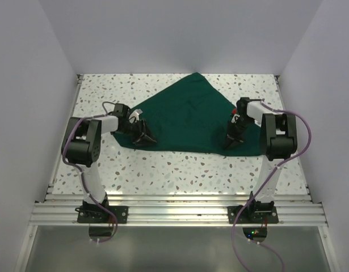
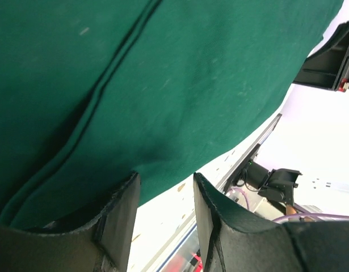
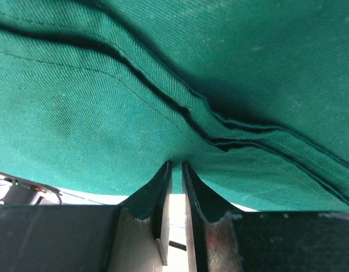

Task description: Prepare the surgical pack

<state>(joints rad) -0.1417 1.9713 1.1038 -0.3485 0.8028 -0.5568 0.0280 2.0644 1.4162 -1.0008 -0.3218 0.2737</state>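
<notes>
At centre frame, a green drape point(image 1: 191, 116) covers the worktop point(image 1: 163, 170). The left hand point(image 1: 143, 136), released, sits at its left edge; the right hand point(image 1: 231, 140) is near its hem, empty.

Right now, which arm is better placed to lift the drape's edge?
Left. The right end effector looks nearly closed over the drape, with no cloth between its fingers; the left end effector stands open at the edge, not yet gripping.

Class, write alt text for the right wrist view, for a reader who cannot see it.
The right claw is over a dark green drape, with nothing between its two nearly closed black fingers. Layered folds of the cloth fill the view.
</notes>
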